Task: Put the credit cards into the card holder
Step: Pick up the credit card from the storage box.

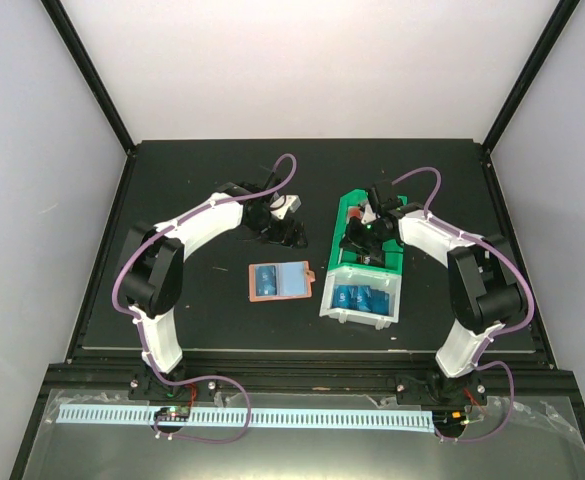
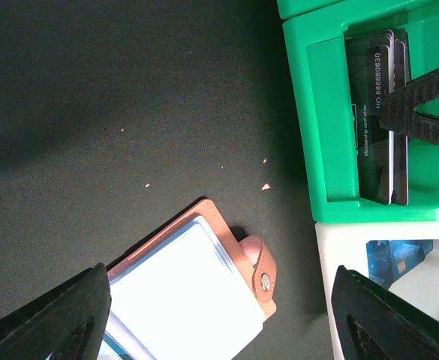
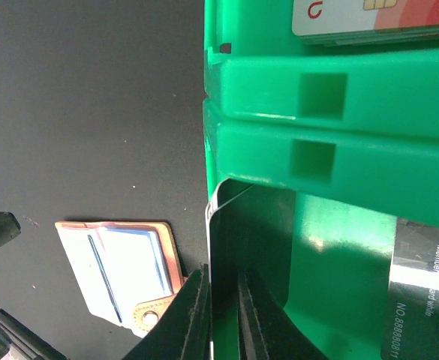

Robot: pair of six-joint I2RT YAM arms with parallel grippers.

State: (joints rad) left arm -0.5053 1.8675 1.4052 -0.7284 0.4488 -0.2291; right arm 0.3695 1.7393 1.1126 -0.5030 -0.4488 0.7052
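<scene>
Midway between the arms, flat on the desk (image 1: 192, 200): card holder (image 1: 277, 281), spread open with pockets up to receive, snap tab (image 1: 310, 272) toward the bins. Already holds one blue card (image 1: 265, 281) in its left half. Just right of it, white bin (image 1: 357, 315) with more blue credit cards (image 1: 362, 297). Behind that and touching it, green bin (image 1: 344, 210) stocked with dark cards (image 2: 375, 112).

Inside the green bin, right hand (image 3: 221, 281) nearly closed around a dark credit card (image 3: 223, 225), thin edge up and stood upright, probably so as to clear the bin wall on lifting. Above the desk beyond the holder, left hand (image 2: 221, 285) spread wide, pinching nothing, looking down on the tab; likely placed to steady the holder. Not yet done: grip, lift, carry across, slide into a pocket.
</scene>
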